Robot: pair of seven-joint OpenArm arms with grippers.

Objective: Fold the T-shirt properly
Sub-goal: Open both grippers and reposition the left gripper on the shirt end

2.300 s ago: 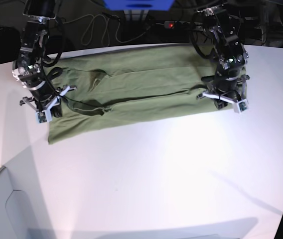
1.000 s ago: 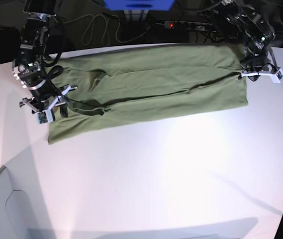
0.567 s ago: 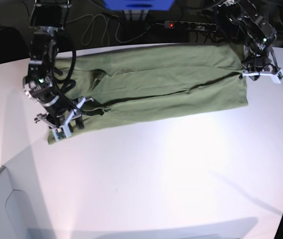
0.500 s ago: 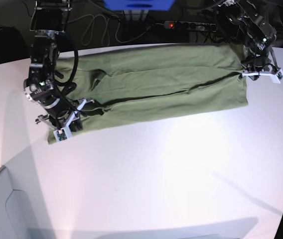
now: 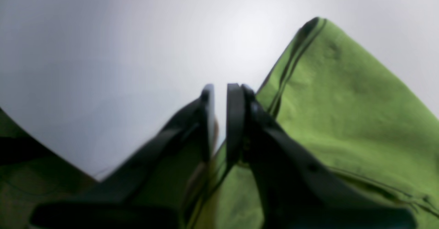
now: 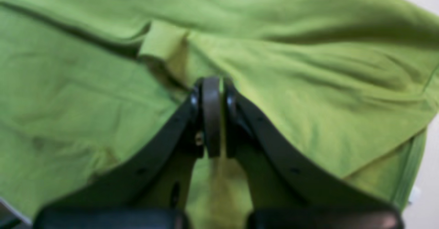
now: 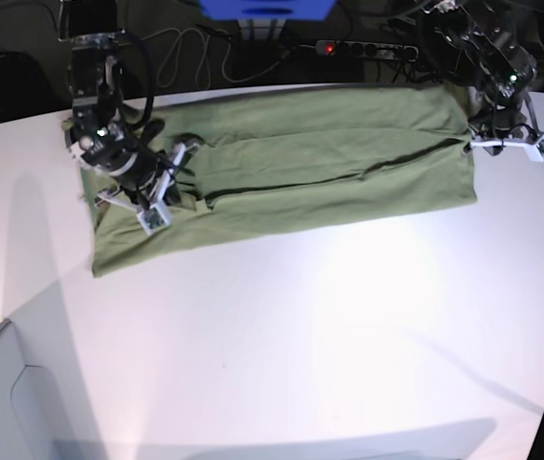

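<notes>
Right gripper (image 7: pixel 147 196) moved onto T-shirt (image 7: pixel 301 163); grip seemingly closed, blurred.

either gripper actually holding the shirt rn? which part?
Cannot tell for certain. The left gripper is nearly shut at the T-shirt's side edge, and the right gripper looks shut over a fold of it; cloth between the fingertips is not clearly visible.

T-shirt (image 7: pixel 310 172): I log it as plain olive green, no print; brighter yellow-green in both wrist views. Bench (image 7: pixel 329 345): plain white, unpatterned. Left gripper (image 5: pixel 219 119) and right gripper (image 6: pixel 214 115): I note black jaws. Power strip (image 7: pixel 358 46): dark, one red light. Panel (image 7: pixel 267 10) at the back edge: blue.
</notes>
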